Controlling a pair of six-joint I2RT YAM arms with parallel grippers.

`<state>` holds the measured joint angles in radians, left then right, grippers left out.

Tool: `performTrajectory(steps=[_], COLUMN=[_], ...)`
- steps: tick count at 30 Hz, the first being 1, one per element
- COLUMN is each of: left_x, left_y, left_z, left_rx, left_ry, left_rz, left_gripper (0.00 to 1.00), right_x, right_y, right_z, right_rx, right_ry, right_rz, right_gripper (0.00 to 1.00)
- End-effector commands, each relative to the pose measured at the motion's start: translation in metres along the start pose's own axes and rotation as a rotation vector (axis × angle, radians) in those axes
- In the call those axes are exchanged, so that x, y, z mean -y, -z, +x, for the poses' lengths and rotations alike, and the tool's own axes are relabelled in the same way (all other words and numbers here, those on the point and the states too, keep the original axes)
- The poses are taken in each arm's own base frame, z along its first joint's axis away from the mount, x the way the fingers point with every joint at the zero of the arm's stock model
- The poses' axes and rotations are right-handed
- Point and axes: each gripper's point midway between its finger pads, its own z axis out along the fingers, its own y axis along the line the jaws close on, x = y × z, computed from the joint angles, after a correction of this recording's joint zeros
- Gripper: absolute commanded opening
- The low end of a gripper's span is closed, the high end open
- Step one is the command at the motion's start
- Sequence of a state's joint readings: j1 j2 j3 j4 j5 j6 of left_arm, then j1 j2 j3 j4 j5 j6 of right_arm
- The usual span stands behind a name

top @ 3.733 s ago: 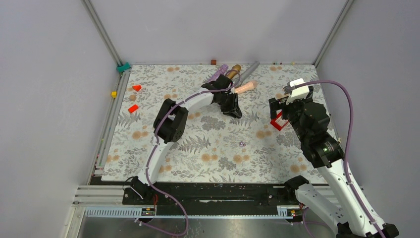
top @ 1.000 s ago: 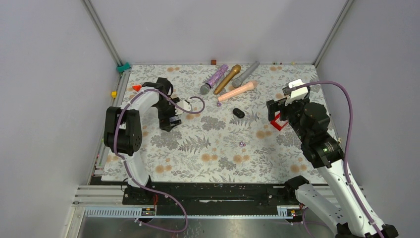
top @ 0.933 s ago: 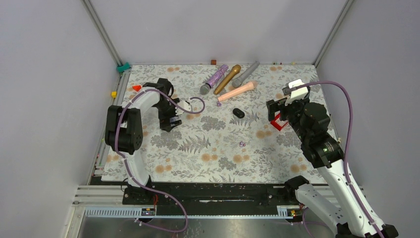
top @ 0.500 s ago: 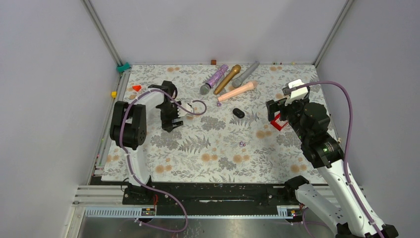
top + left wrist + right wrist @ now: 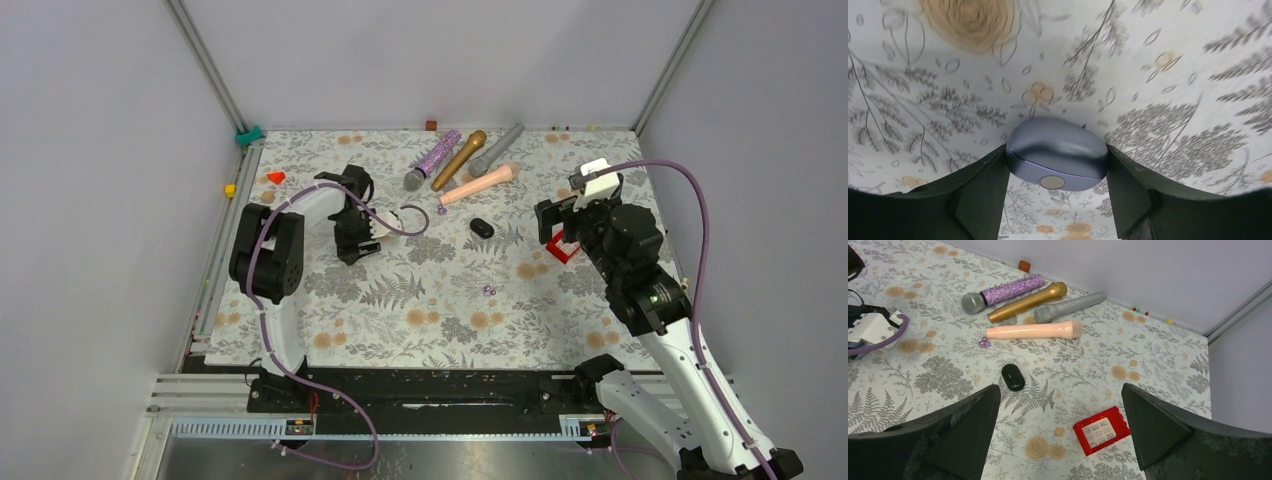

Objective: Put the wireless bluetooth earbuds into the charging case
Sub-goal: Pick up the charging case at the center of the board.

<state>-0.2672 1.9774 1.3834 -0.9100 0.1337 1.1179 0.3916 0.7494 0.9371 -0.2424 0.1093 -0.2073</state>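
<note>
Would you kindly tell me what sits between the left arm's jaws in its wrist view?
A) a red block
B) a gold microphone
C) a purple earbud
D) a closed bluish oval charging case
D: the left wrist view shows a closed, bluish, pebble-shaped charging case lying on the floral mat, with the left jaws flanking it on both sides.

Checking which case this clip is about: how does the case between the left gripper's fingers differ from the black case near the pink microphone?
Colour: the blue-grey case is bluish grey with a round badge; the black case is plain black. Placement: the blue-grey case sits between the fingers of the left gripper, which seem to touch both sides; the black case lies free. Shared: both are closed oval pebbles on the mat.
</note>
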Motion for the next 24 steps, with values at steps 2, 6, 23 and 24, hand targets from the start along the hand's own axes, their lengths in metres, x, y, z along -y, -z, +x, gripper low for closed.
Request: performTrajectory(steps=[2,6,23,24], left_x=[0.014,0.014,0.064,0.067], left_y=[0.013,0.025,0.138,0.140], left_z=[-0.043,-0.073,-0.189,-0.193], left_rx=[0.067,0.138,0.640,0.649], left_ry=[0.038,0.101,0.065,0.068], left_rz=[-0.007,-0.029,-0.072,-0.079], left_gripper=[0.53,0.52,0.52,0.52], right_x=[-0.010,-0.030,-0.143,-0.149], right_y=[-0.005,-0.015,-0.075,-0.080], right_z=[-0.005,0.006,0.035,0.033], right_rx=[0.010,-0.045,-0.355,-0.375], right_ry=[-0.046,-0.104,-0.615,-0.664], right_rz=[-0.047,-0.140,-0.593,-0.621], right_gripper=[1.00,0.99,0.95,0.93])
